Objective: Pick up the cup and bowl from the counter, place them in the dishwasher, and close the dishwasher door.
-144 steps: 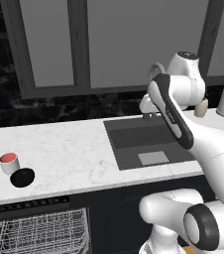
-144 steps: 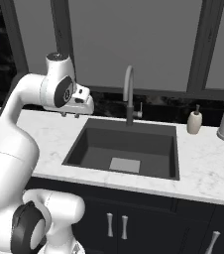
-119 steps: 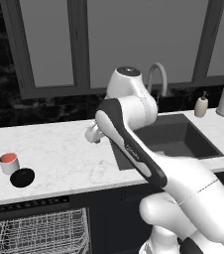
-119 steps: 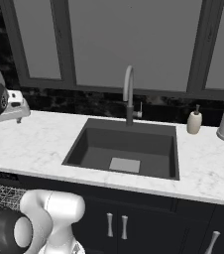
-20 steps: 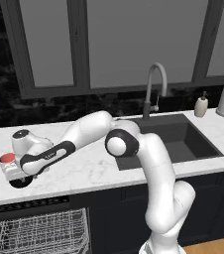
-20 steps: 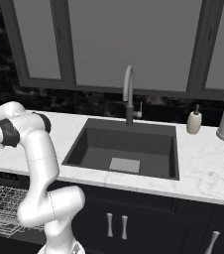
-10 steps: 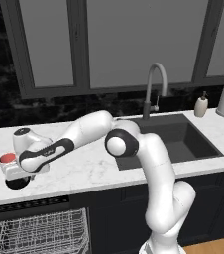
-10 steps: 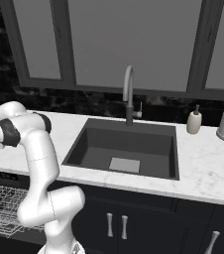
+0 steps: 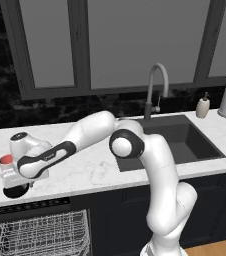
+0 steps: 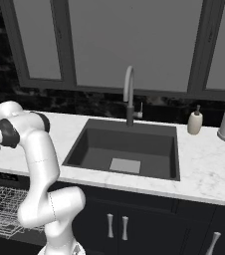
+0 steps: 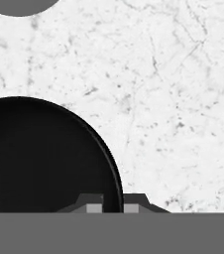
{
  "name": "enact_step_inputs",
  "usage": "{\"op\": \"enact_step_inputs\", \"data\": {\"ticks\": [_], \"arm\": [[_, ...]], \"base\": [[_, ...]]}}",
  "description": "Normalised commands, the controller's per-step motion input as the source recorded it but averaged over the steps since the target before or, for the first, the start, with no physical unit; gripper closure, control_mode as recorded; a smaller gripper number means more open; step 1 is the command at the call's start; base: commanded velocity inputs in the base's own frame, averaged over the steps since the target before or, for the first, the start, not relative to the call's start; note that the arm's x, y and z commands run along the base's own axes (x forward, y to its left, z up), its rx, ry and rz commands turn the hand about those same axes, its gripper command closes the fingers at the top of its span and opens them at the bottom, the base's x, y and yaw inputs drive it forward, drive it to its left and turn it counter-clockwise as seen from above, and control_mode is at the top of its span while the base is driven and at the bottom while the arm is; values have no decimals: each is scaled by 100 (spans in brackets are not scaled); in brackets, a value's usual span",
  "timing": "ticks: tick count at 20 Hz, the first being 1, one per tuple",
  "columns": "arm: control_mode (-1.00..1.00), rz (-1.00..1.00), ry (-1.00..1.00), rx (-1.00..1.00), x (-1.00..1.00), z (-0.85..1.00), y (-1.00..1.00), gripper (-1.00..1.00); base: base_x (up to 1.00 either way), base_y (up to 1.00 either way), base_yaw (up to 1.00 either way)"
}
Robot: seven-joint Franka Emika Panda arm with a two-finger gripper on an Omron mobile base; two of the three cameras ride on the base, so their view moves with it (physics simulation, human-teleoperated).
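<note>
We see the white arm rising from the lower right of the left base view, bending at a dark elbow joint near the middle of the frame, then reaching far across to the left edge. Its forearm slopes downward, and the hand points down at the left side of the frame, with the gripper low beneath it. In the right base view, the arm stands at the lower left and curves up to a dark joint at the left edge. In the hand view, the two dark fingertips sit at the bottom centre, drawn close together, pinching the thin rim of the bowl between them.
</note>
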Motion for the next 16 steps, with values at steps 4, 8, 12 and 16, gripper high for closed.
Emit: {"op": "enact_step_inputs", "data": {"ticks": [4,8,12,16], "arm": [[-100,0,-2,1,-33,0,-18,100],[-100,0,-1,1,-25,0,-10,100],[-100,0,-2,3,-27,2,-10,100],[-100,0,-4,2,-25,0,-6,100]], "base": [[0,0,0],[0,0,0],[0,0,0],[0,0,0]]}}
